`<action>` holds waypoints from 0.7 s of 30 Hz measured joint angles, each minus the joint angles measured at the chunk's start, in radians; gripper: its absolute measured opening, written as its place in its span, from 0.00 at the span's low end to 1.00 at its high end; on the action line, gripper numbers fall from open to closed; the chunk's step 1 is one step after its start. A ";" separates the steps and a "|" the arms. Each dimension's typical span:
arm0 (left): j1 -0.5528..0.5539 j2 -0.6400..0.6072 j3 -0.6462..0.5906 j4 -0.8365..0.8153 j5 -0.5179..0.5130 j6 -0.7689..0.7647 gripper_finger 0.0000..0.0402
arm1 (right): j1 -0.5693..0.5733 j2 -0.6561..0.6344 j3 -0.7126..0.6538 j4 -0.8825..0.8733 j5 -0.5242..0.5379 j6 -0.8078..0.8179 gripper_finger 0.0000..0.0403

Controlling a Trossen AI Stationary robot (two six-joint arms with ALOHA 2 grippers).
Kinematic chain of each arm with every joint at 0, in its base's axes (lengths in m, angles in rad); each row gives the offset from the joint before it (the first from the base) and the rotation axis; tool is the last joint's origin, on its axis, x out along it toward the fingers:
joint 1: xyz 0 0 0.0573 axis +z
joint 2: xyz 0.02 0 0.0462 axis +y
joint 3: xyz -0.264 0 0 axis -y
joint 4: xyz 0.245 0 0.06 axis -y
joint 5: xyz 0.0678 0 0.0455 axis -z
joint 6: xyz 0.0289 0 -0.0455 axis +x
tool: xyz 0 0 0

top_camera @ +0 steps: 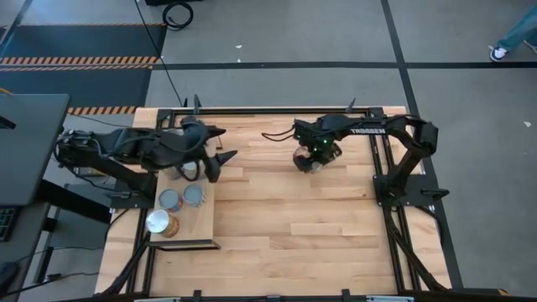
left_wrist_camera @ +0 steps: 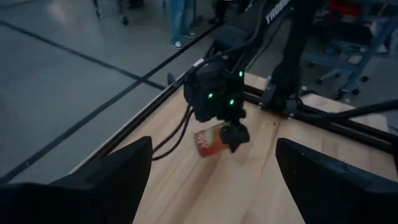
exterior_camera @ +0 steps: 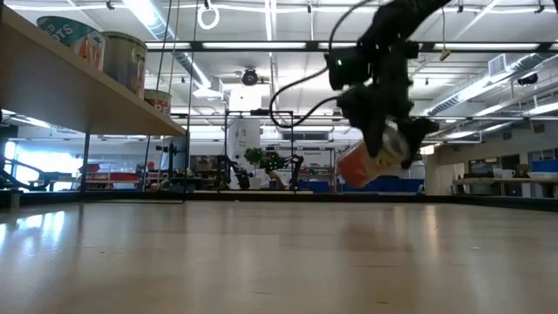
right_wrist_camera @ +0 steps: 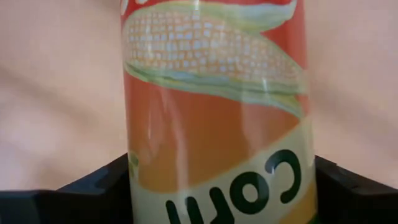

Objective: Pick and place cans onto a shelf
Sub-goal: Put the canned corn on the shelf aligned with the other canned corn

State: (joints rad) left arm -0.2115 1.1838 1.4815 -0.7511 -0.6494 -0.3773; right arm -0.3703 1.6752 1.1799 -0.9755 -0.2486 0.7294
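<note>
The right claw [top_camera: 309,159] is clenched on a can [exterior_camera: 370,159] and holds it clear of the table [top_camera: 294,218], above the far half of the tabletop, a little toward the right side. In the low view the can hangs tilted, with daylight between it and the wood, one silver end turned toward the right and slightly up. Its side carries an orange-red label; the right wrist view fills with this label [right_wrist_camera: 214,124], showing a yellow ear of corn with green husk leaves and dark green letters that read "Corn" around the can's girth, while the claw's dark fingers [right_wrist_camera: 74,190] sit against it on both sides. From the left wrist view the same can [left_wrist_camera: 208,140] shows as a small red-labelled cylinder under the right arm's wrist, where green lights glow.

The left claw [top_camera: 220,159] is released, its two fingers spread wide apart, and it hovers near the table's far left corner, beside the shelf's right edge, near its far end. The shelf is a pale board with a thin black frame lying along the table's left edge. On it stand other cans [top_camera: 183,198]: two with bluish-grey tops side by side, one nearer the front with a bright silver top and orange-brown side [top_camera: 160,223], and one more partly hidden beneath the left arm. In the low view the shelf [exterior_camera: 78,96] runs raised along the left with several tins [exterior_camera: 126,59] standing on it.
</note>
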 joint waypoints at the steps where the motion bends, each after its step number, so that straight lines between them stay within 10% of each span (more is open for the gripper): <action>1: -0.008 -0.009 0.000 -0.005 0.000 0.015 0.86 | 0.021 0.000 0.030 -0.048 -0.049 0.073 0.77; 9: -0.063 -0.062 0.000 -0.008 0.000 0.130 0.86 | 0.256 0.032 0.086 -0.049 -0.313 0.493 0.77; 21: -0.201 -0.060 0.000 -0.024 0.043 0.207 0.86 | 0.561 0.196 0.086 0.456 -0.479 1.075 0.78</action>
State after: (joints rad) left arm -0.4129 1.1240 1.4815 -0.7755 -0.6068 -0.1708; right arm 0.1907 1.8710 1.2663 -0.5194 -0.7272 1.8047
